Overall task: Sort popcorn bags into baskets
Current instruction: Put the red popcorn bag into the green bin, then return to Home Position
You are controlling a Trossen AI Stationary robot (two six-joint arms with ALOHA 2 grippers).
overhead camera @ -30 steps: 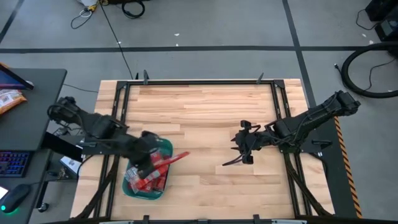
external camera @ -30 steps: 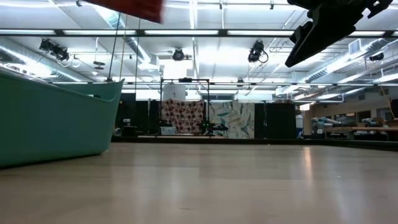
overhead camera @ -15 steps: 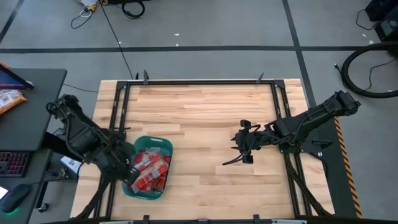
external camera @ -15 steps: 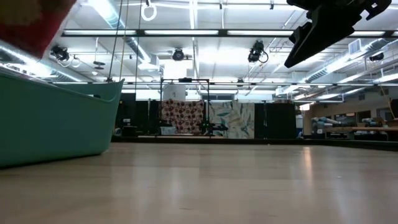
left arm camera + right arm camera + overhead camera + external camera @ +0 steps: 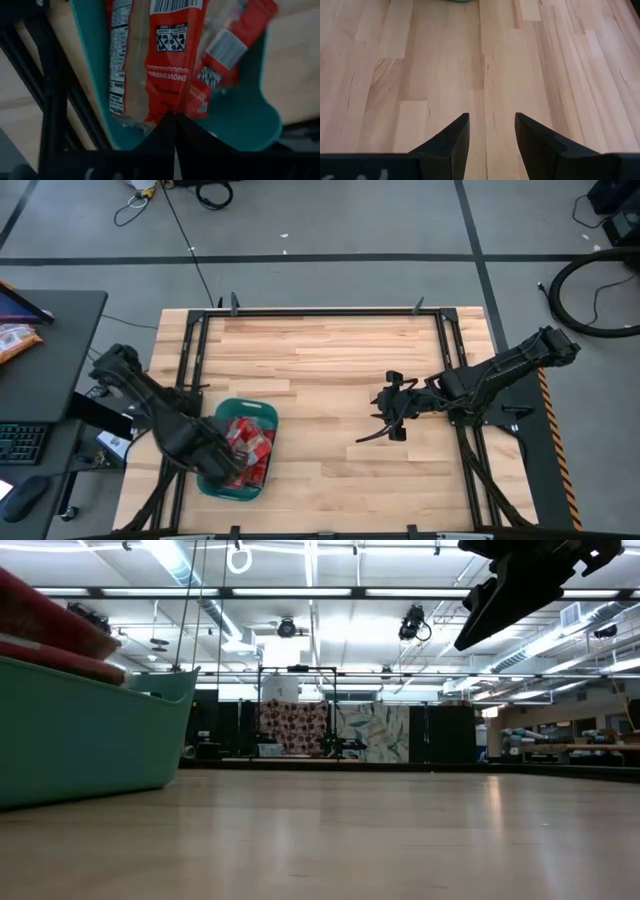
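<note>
High view first: nearest to me, at the near left of the table (image 5: 330, 350), I see the teal basket (image 5: 262, 414) piled with red popcorn bags (image 5: 250, 448). My left gripper (image 5: 222, 468) sits low over the basket's near left part, its arm crossing the table's left edge. From the left wrist view its fingers (image 5: 161, 136) are pressed together with no gap, their tips at the edge of a red bag (image 5: 169, 65) whose barcode and printed panel face the camera; I cannot tell whether the tips pinch that bag or merely touch it. More bags (image 5: 231, 41) lie beside it inside the basket (image 5: 240, 120), tilted at different angles.

Low view shows the basket wall (image 5: 90, 730) at the left, with bags (image 5: 55, 635) heaped above its rim.

Farther in and to the right, my right gripper (image 5: 388, 418) hangs above bare wood near the middle of the table, well apart from the basket. Its fingers (image 5: 451, 137) stand moderately apart with nothing between them, only table planks (image 5: 485, 60) below. In the low view that gripper (image 5: 500, 600) hangs at the upper right, clear of the tabletop.
</note>
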